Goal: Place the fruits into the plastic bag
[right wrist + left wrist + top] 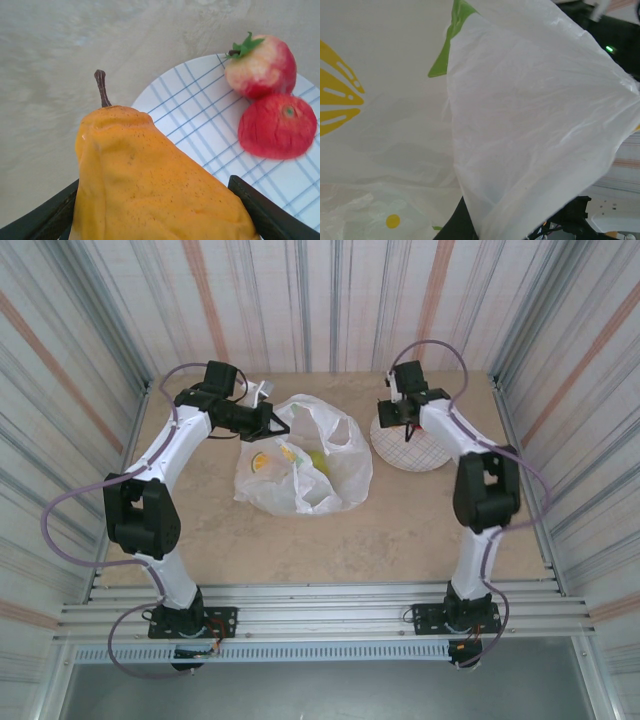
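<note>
Right pincer (pixel 404 420) clamped on an orange pear (pixel 150 170), dark fingers (pixel 270 215) on either side of its fat end, stem pointing away from the pincer. Just ahead and to the right of that pincer is a gridded plate (pixel 200 125) with two red fruits (pixel 260 67) on it, touching each other. Left pincer (pixel 268 422) sits at the rim of the bag (pixel 300 470), film draped right in front of it; cannot tell if it pinches the film or only rests against it. Bag lies between the two pincers, mouth raised toward the left one. Orange and green patches show through the bag, fruit or print unclear. Judgement: partway at best, pear gripped but not yet bagged, two red ones left on the plate
</note>
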Controlling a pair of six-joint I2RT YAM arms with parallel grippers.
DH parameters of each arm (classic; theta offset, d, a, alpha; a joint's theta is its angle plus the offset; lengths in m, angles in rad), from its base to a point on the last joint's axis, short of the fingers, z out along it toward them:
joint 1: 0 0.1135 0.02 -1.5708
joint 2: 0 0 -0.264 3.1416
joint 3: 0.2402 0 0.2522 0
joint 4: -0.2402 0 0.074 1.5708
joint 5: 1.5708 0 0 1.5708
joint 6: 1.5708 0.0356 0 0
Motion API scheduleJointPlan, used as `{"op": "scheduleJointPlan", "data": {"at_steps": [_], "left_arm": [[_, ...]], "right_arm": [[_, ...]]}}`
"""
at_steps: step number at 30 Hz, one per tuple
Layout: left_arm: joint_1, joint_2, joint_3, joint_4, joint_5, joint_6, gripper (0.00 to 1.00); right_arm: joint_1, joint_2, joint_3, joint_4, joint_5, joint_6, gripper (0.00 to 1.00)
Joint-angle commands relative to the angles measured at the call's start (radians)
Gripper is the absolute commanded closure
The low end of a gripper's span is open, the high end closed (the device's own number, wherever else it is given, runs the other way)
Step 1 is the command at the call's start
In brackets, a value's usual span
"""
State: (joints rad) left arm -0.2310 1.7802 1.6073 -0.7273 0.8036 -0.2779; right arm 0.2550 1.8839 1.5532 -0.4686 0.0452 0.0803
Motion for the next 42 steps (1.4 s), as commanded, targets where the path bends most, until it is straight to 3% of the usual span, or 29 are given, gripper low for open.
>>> {"op": "scheduleJointPlan", "data": {"at_steps": [1,6,13,18,28,42], "left_arm": [[-0.005,-0.017,-0.010,-0.003,0.014,0.005,1.00],[-0.006,-0.015,-0.012,-0.001,0.014,0.002,1.00],[-0.006,-0.025,-0.011,-0.001,0.010,0.003,1.00],[-0.007,-0.026,-0.010,-0.001,0.010,0.000,1.00],[-0.015,-0.026,-0.014,0.000,0.011,-0.001,1.00],[-0.016,-0.027,-0.013,0.000,0.011,0.000,1.00]], "right_arm": [[0.001,-0.197,-0.209,0.121,-0.169,0.173,0.39],[0.027,-0.415,-0.451,0.147,-0.256,0.258,0.40],[0.125,-0.567,-0.596,-0.026,-0.228,0.235,0.39],[0.211,-0.624,-0.711,0.083,-0.282,0.180,0.38],[0.318,-0.435,-0.581,0.191,-0.203,0.049,0.39],[0.422,-0.181,-0.486,0.616,-0.057,0.065,0.39]]}}
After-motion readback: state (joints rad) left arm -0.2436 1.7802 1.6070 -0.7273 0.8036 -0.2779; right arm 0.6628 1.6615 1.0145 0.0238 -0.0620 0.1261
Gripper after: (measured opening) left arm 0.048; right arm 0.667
